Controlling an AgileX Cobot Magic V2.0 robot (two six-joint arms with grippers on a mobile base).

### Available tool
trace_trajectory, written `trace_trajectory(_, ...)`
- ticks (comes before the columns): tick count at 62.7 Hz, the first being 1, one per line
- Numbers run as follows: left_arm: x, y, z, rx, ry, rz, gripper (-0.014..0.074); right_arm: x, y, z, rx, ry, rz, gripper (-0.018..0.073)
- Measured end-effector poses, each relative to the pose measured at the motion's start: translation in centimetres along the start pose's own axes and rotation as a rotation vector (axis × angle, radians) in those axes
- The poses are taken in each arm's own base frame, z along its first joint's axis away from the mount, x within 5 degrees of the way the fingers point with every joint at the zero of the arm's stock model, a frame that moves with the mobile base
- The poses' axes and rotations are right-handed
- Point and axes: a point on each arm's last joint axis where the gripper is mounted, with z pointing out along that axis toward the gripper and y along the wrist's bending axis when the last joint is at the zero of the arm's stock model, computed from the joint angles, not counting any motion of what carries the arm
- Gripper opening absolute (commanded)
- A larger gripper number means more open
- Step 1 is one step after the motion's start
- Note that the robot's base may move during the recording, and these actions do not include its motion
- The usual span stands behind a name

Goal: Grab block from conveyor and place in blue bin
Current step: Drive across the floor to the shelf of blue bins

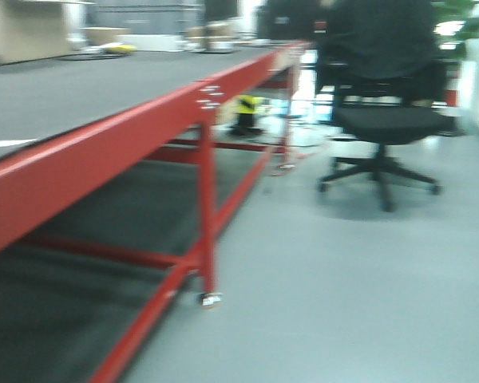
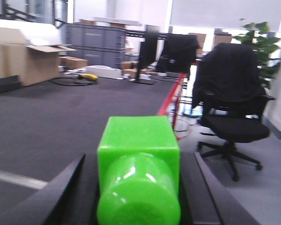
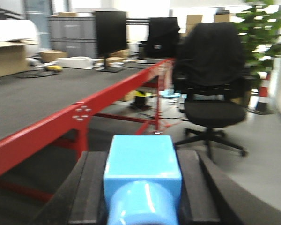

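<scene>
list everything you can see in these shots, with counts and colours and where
conveyor: 1, dark grey belt, left of the floor
frame: 1, red, edging and under the conveyor
chair: 1 near, black, on the floor beside the conveyor
box: 1, brown cardboard, far left
cabinets: count unclear, grey, back wall
monitor: at least 1, black, far end
plant: 1, green, behind the chair
green block: 1, between left pincer's fingers
blue block: 1, between right pincer's fingers
left pincer: black, grip unclear
right pincer: black, grip unclear
</scene>
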Motion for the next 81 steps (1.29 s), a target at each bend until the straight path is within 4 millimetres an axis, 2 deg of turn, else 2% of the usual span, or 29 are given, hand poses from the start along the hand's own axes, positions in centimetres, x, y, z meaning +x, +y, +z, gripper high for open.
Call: trace_trajectory(81, -0.10, 0.02, 0.00, -0.002, -0.011, 0.000, -0.0111, -0.02, 0.00, -0.05, 0.000, -0.002, 0.000, -0.0154)
